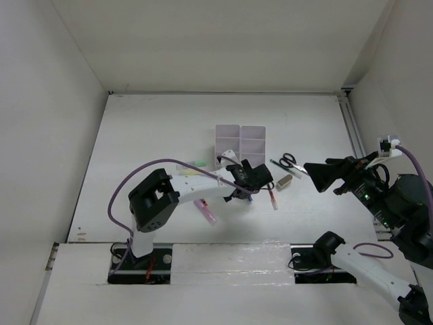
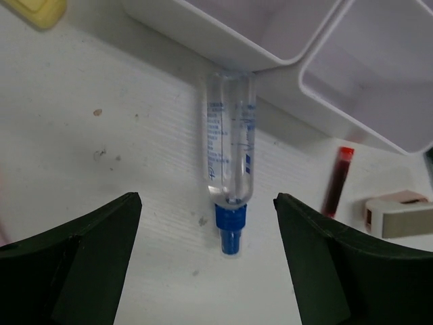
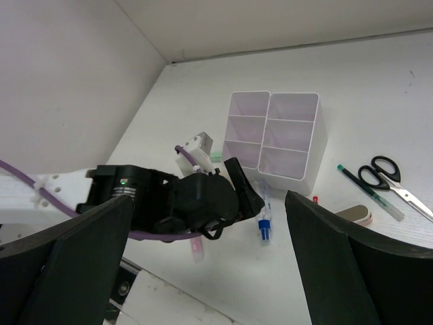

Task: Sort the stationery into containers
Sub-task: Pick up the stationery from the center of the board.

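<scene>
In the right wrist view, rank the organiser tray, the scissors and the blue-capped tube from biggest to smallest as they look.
1. organiser tray
2. scissors, running off the frame edge
3. blue-capped tube, thinnest, though nearer the camera

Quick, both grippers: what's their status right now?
Left gripper: open, fingers either side of the blue-capped clear tube, not gripping it.
Right gripper: open, holding nothing.
</scene>
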